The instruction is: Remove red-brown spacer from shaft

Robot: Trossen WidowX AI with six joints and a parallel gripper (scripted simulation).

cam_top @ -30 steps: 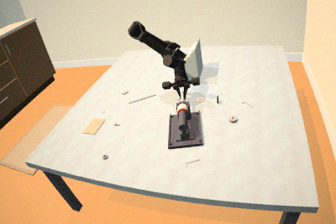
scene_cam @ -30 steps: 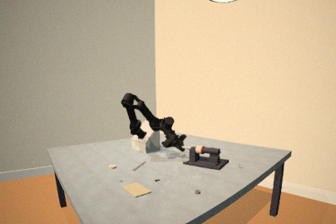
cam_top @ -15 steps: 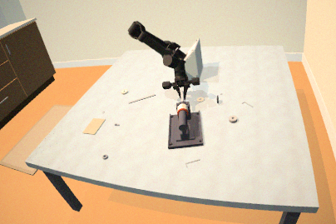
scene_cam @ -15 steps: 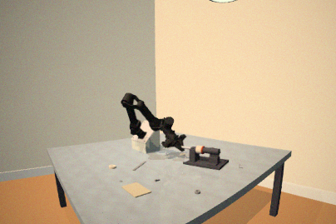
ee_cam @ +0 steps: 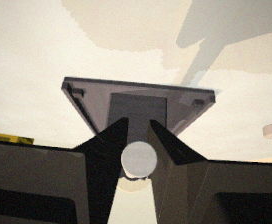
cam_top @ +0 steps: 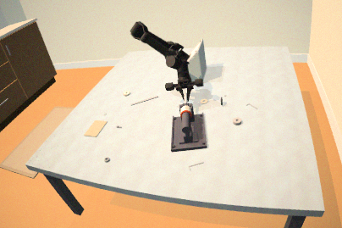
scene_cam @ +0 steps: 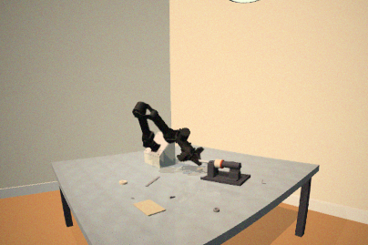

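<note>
Top view and exterior view both show the red-brown spacer up on the stand, right beside the housing, with a cream spacer on its other side. So the drop is not yet done: no red-brown ring shows on the desk. The fingers are clamped on the near end of the shaft, which runs toward the stand's front post. The grip looks settled; what remains, as I judge it, is the short pull back, the drop, the full push home and the release.

How deep the shaft's far end sits cannot be seen, as the housing covers it, so how much pull would free just one spacer is a guess. In the wrist view the shaft's round end face and the fingers block most of what lies behind, and the red-brown spacer cannot be made out. From above, the grip itself is tiny and blurred. Whether more spacers sit between post and housing is too small to tell.
</note>
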